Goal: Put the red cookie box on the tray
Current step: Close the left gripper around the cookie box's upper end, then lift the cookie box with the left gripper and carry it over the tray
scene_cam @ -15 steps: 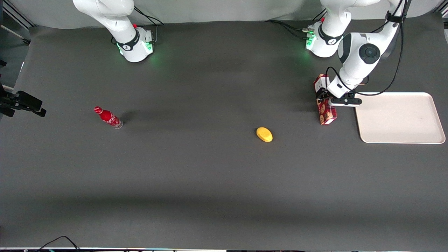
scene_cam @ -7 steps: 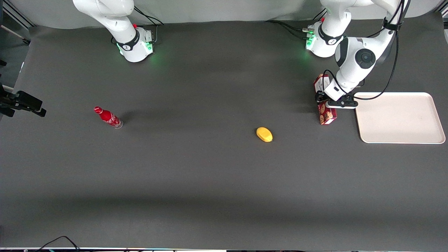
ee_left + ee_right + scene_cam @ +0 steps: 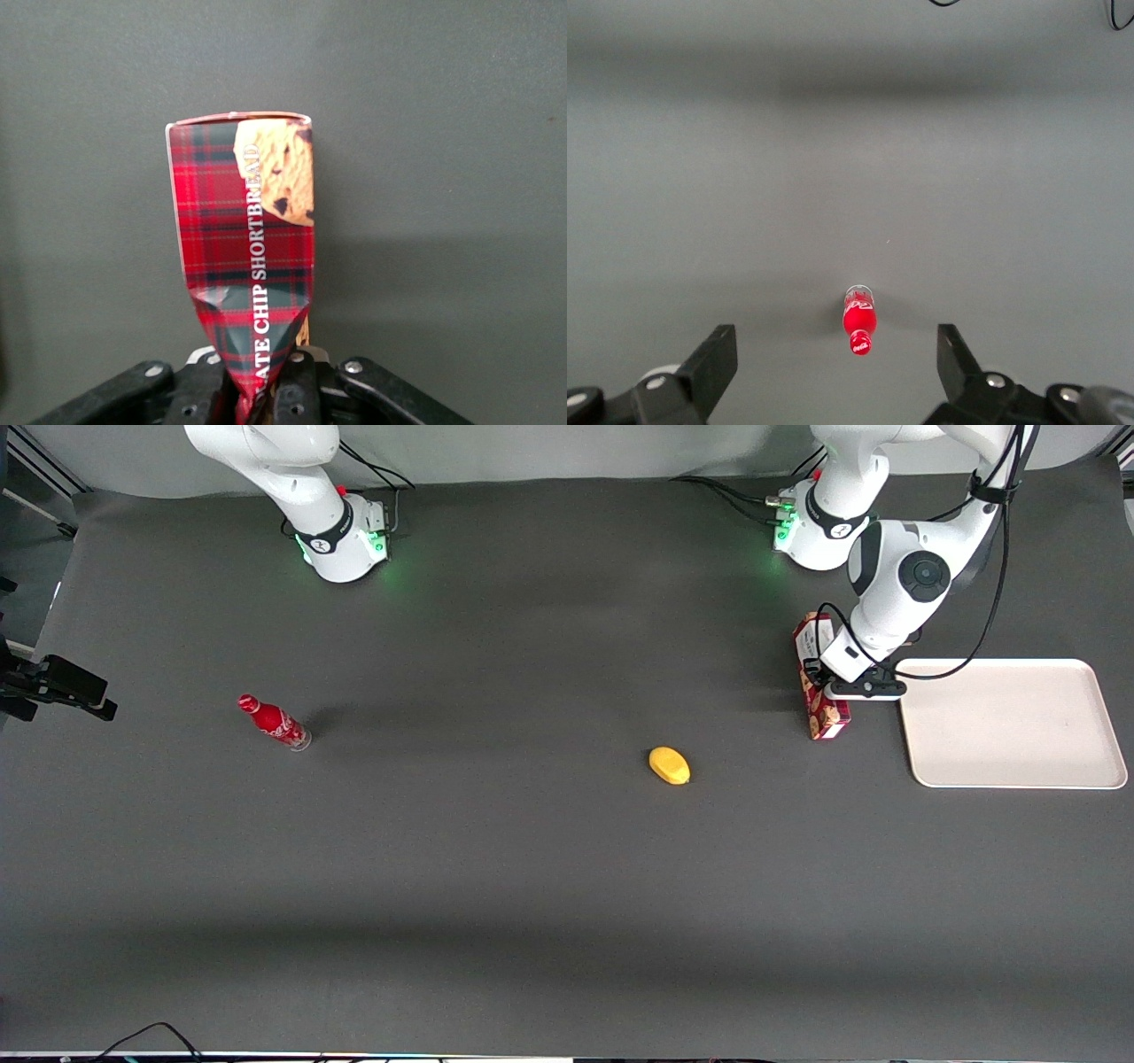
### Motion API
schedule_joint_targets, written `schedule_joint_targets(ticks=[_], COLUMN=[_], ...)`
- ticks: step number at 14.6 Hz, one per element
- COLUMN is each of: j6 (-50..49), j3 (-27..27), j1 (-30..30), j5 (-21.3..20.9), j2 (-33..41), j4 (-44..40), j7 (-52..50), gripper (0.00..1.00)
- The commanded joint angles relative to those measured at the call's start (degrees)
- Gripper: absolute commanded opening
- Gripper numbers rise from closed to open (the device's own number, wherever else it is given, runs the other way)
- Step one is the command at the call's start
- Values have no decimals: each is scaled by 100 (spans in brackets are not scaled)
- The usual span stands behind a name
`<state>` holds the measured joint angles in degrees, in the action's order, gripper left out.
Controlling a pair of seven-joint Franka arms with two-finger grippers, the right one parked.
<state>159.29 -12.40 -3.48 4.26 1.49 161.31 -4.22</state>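
Note:
The red cookie box (image 3: pixel 822 701), a long narrow dark-red plaid carton with cookie prints, stands on the table beside the tray (image 3: pixel 1010 722), apart from its rim. My left gripper (image 3: pixel 819 677) is shut on the box partway up. In the left wrist view the fingers (image 3: pixel 297 390) pinch the carton (image 3: pixel 252 239) so hard that its card is creased inward between them (image 3: pixel 259 394). The off-white tray lies flat at the working arm's end of the table with nothing on it.
A yellow lemon-like object (image 3: pixel 669 765) lies on the dark table, nearer the front camera than the box. A small red soda bottle (image 3: pixel 273 723) stands toward the parked arm's end, also seen in the right wrist view (image 3: pixel 860 320).
My gripper has sunk a little along the box and drawn slightly away from the tray. The jaws have closed on the carton, which now leans a bit straighter.

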Motion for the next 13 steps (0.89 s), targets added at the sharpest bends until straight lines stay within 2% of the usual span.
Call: schedule_joint_targets(ticks=[1,5,8,10,13], j6=[-570,-2573,-4252,-4965,-6020], j3=[-105,-70,-9,18,465], j1=[-47,-100,-214,-232,-232], j5=[66,66,57,-4,-22], j2=[299,659,660,616,344], j4=[-177,-1476,-2960,-3787,-4992], j7=[-132,-124,-71,-27,270], gripper=[0,0,0,0,0])
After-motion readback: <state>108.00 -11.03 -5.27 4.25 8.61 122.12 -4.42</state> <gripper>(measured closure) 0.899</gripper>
